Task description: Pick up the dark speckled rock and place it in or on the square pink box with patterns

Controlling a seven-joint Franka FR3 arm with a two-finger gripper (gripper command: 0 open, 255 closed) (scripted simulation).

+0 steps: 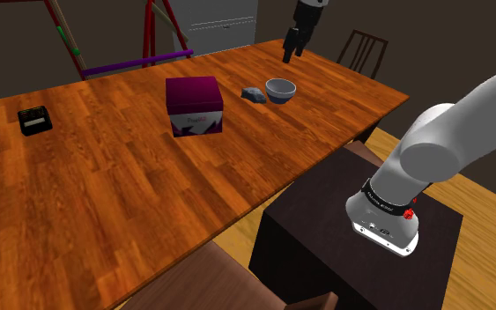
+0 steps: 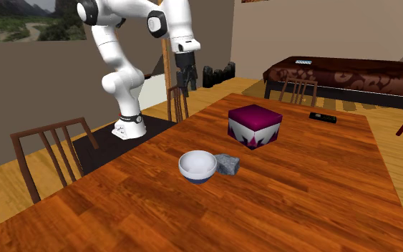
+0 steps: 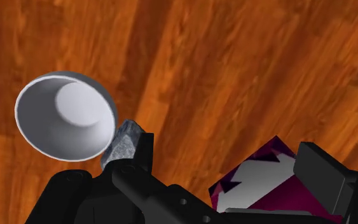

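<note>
While the pincer (image 1: pixel 289 53) hangs high at the top of the shoulder view, above the far edge of the table (image 1: pixel 105 202), its two black fingers stand spread apart, gripping nothing. Down on the wood, the dark speckled rock (image 1: pixel 254 94) lies a little right of centre in the upper half of that frame, tucked against the pale bowl (image 1: pixel 280 89) on its right; whether they touch, I cannot tell. Left of the rock, near but apart, stands the pink patterned box (image 1: pixel 194 105). Over in the second exterior view, rock (image 2: pixel 227 164) and bowl (image 2: pixel 197 166) sit mid-frame, with the box (image 2: pixel 255 125) above them. From the wrist camera, the rock (image 3: pixel 123 143) shows between the bowl (image 3: pixel 66 118) and one finger (image 3: pixel 140 156). The box (image 3: pixel 266 178) shows between the two fingers, with the pincer (image 3: pixel 228 153) well above it.
</note>
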